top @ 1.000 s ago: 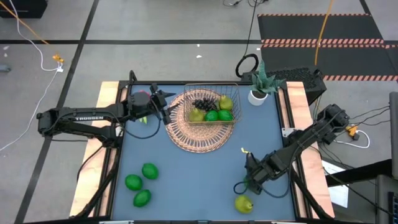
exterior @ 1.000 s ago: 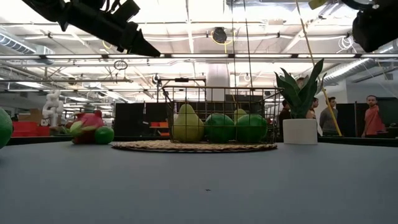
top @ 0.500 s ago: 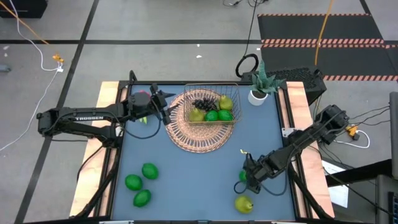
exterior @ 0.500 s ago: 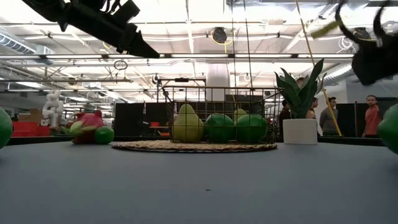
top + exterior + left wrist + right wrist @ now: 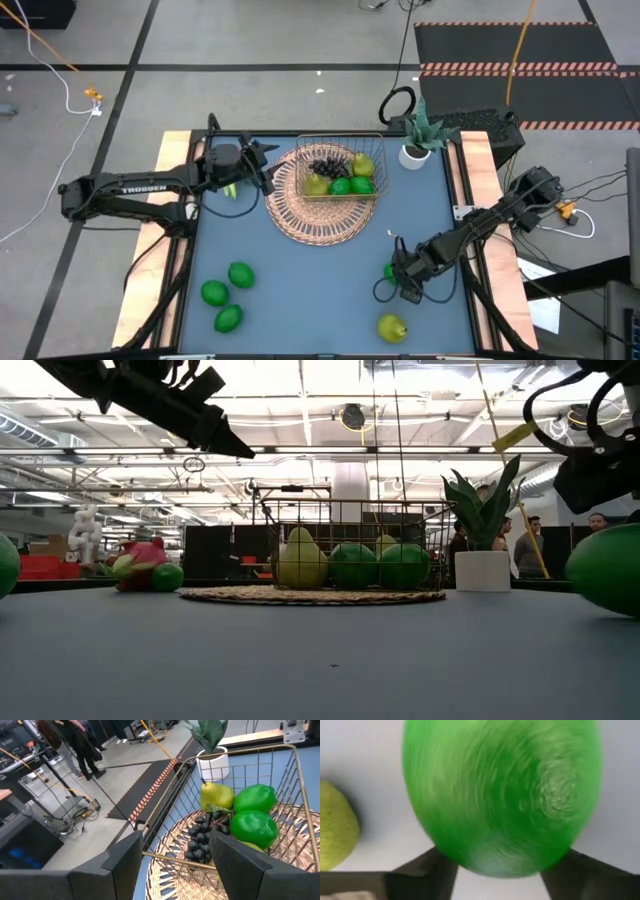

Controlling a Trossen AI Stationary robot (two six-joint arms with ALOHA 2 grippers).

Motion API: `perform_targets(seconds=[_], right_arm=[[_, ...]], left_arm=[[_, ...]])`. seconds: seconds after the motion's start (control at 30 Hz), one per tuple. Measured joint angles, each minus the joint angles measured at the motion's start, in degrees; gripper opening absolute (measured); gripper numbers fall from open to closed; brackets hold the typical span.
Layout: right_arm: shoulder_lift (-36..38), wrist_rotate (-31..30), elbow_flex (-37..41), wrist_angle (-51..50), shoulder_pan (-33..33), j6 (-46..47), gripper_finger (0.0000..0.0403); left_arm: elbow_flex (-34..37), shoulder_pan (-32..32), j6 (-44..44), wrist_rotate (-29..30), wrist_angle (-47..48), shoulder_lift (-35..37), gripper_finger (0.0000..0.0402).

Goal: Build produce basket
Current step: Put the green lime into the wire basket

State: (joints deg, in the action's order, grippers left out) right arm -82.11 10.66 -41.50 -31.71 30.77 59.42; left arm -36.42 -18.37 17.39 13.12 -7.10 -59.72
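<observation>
While the right gripper (image 5: 397, 272) is clamping a green lime (image 5: 500, 795) between its two dark fingers (image 5: 425, 870) above the near right part of the blue-grey table (image 5: 300, 280), a yellow-green pear (image 5: 391, 327) is lying close by on the surface toward the front edge. At the near left, three more limes (image 5: 226, 295) are sitting together in a loose cluster. Farther back, the copper wire basket (image 5: 375, 192) is resting on a round woven mat (image 5: 310, 225); it is holding two pears, two limes and a dark grape bunch (image 5: 200, 840). Left of the basket, the left gripper (image 5: 262, 168) is hovering with its fingers (image 5: 125, 865) spread apart and holding nothing, and the pink dragon fruit (image 5: 140, 563) is lying with another lime on the table beneath that arm. At the far right corner a potted plant (image 5: 418, 135) is standing in a white pot. Beyond the table, grey floor with cables and a striped mat is showing, and several people (image 5: 598, 546) are standing in the bright workshop behind.
</observation>
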Motion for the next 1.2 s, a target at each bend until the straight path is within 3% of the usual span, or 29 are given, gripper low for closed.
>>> perform_targets(seconds=[0.23,0.4,0.57,0.83,0.93,1.07,1.2], right_arm=[[3.08,-3.74,0.11,0.70,-2.04,-0.31,0.0097],[6.93,-3.44,0.04,1.03,-2.32,1.74,0.0066],[10.93,-3.31,0.00,0.76,-2.79,4.20,0.0116],[18.10,-4.70,0.00,0.95,-7.43,3.94,0.0273],[19.46,-11.42,-0.07,1.62,-9.88,-0.91,0.0311],[19.10,-22.12,-0.07,3.67,-12.47,-12.24,0.0334],[16.52,-23.64,-0.09,9.86,-14.51,-27.68,0.0338]], left_arm=[[0.00,-0.05,-0.83,-0.02,0.50,0.00,0.0232],[0.00,-0.03,-0.94,-0.02,1.07,0.00,0.0232],[0.00,-0.05,-0.94,-0.02,1.08,0.00,0.0232],[0.00,-0.05,-0.94,-0.02,0.95,0.00,0.0232],[0.00,-0.05,-0.94,-0.02,0.82,0.00,0.0232],[0.00,-0.05,-0.99,-0.02,0.80,0.00,0.0232],[0.00,-0.05,-1.00,-0.02,0.85,0.00,0.0232]])
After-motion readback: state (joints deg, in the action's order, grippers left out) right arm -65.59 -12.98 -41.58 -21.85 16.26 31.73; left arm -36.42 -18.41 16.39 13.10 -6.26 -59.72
